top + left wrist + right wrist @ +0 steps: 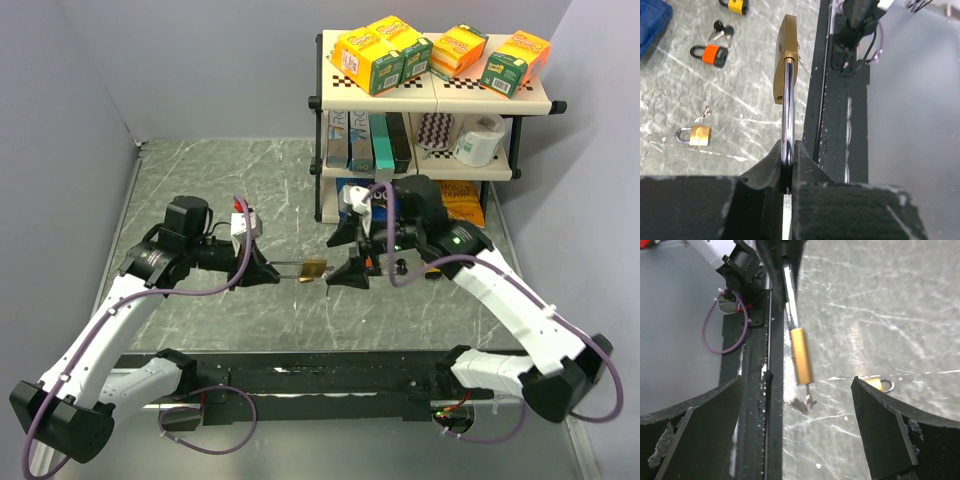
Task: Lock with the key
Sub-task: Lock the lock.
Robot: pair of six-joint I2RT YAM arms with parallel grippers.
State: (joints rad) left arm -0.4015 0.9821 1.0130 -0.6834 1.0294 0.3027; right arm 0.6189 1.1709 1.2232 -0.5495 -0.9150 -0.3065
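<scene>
A brass padlock [313,270] hangs in the air between the two arms. My left gripper [262,268] is shut on its steel shackle [788,110], with the brass body [786,55] pointing away from the fingers. In the right wrist view the padlock body [801,356] has a key [807,399] sticking out of its end. My right gripper [345,257] is open and empty just right of the padlock. Its fingers stand wide on either side of the key end, touching nothing [797,385].
Loose padlocks lie on the marble table: an orange one [710,54], a small brass one [694,135], a yellow one [735,6], and spare keys [722,31]. A shelf with boxes [430,110] stands at the back right. The black base rail [300,375] runs along the near edge.
</scene>
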